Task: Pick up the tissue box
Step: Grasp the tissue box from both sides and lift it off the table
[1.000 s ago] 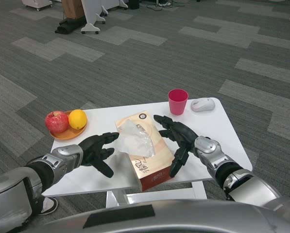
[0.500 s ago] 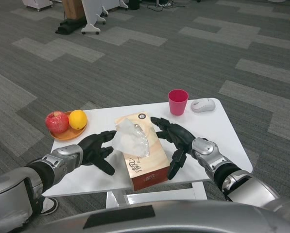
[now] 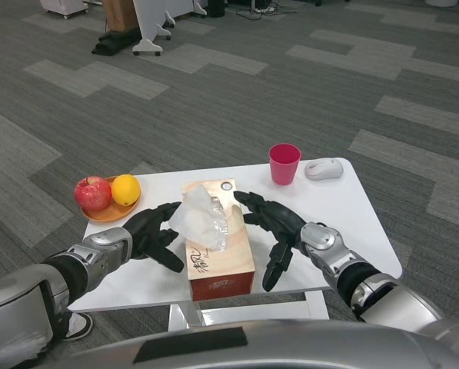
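Between the earlier pictures and this one, our tissue box (image 3: pixel 217 250) turns: a second ago it lay slanted across the table, and now its long sides run almost straight toward us, its red-brown front end near the table's front edge. We also see the whole view shift a little, so part of that change is our own head moving.

We keep our left hand (image 3: pixel 151 234) pressed against the box's left side, fingers spread and pointing toward the crumpled white tissue (image 3: pixel 201 219) that stands out of the top opening. Our right hand (image 3: pixel 274 227) lies against the box's right side, its fingers apart, some reaching forward along the upper edge and one pointing down beside the front corner. We squeeze the box between both palms; neither hand wraps around it alone. Whether the box's underside is already off the white table (image 3: pixel 352 215) we cannot tell.

At the far left of the table we see an orange plate (image 3: pixel 106 213) with a red apple (image 3: pixel 92 193) and a yellow-orange fruit (image 3: pixel 125 189) touching each other on it. Toward the far right stands a pink cup (image 3: pixel 284 164), upright, and just beside it, further right, lies a white computer mouse (image 3: pixel 323 168). Both are well apart from the box
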Motion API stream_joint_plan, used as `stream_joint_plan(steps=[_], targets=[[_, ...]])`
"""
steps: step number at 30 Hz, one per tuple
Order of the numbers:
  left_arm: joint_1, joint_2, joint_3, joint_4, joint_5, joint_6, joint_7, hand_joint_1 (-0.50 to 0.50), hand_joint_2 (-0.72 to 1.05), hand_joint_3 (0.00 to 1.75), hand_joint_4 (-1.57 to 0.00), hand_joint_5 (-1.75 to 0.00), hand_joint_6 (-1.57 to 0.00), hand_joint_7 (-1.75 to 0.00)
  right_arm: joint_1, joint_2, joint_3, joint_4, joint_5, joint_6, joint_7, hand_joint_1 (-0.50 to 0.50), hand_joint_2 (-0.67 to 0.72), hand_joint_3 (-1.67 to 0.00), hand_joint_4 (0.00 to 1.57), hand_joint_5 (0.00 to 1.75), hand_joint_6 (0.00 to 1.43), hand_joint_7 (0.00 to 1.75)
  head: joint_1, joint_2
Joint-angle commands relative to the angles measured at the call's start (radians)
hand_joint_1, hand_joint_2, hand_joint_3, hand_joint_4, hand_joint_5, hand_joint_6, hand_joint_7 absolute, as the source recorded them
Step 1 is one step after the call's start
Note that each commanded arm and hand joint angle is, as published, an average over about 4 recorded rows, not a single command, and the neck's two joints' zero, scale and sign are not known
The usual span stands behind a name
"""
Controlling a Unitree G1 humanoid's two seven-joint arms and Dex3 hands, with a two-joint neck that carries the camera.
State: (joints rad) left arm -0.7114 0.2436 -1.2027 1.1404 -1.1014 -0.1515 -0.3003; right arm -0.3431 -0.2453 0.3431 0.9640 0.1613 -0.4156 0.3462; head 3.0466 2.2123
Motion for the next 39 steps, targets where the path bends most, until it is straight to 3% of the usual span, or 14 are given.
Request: stream_joint_plan(steps=[1, 7, 11, 15, 33, 39], targets=[[-0.023, -0.007, 0.012, 0.001, -0.011, -0.023, 0.000, 0.50, 1.05, 0.17, 0.00, 0.00, 0.00, 0.00, -0.010, 0.021, 0.020, -0.005, -0.002, -0.006, -0.002, 0.17, 0.41, -0.16, 0.00, 0.63, 0.00, 0.00, 0.000, 0.002], [-0.020, -0.007, 0.012, 0.001, -0.028, -0.030, 0.004, 0.50, 1.05, 0.17, 0.00, 0.00, 0.00, 0.00, -0.015, 0.028, 0.029, -0.004, -0.002, -0.006, -0.013, 0.17, 0.41, -0.16, 0.00, 0.68, 0.00, 0.00, 0.002, 0.002], [-0.017, -0.008, 0.013, 0.001, -0.028, -0.031, 0.004, 0.50, 1.05, 0.17, 0.00, 0.00, 0.00, 0.00, -0.013, 0.029, 0.016, -0.005, -0.002, -0.006, -0.021, 0.17, 0.41, -0.12, 0.00, 0.58, 0.00, 0.00, 0.002, 0.002], [-0.015, -0.007, 0.014, 0.001, -0.028, -0.031, 0.004, 0.50, 1.05, 0.17, 0.00, 0.00, 0.00, 0.00, -0.007, 0.030, -0.003, -0.005, -0.002, -0.007, -0.034, 0.17, 0.41, -0.16, 0.00, 0.63, 0.00, 0.00, -0.001, 0.002], [-0.009, -0.007, 0.012, 0.020, -0.025, -0.028, 0.001, 0.50, 1.05, 0.17, 0.00, 0.00, 0.00, 0.00, 0.021, 0.040, -0.050, 0.038, -0.001, -0.018, -0.117, 0.17, 0.36, -0.14, 0.00, 0.53, 0.00, 0.00, -0.005, -0.003], [-0.008, -0.008, 0.007, 0.033, -0.021, -0.030, 0.005, 0.50, 1.05, 0.17, 0.00, 0.00, 0.00, 0.00, 0.021, 0.044, -0.047, 0.078, -0.004, -0.027, -0.133, 0.14, 0.34, -0.16, 0.00, 0.63, 0.00, 0.00, -0.002, -0.005]])
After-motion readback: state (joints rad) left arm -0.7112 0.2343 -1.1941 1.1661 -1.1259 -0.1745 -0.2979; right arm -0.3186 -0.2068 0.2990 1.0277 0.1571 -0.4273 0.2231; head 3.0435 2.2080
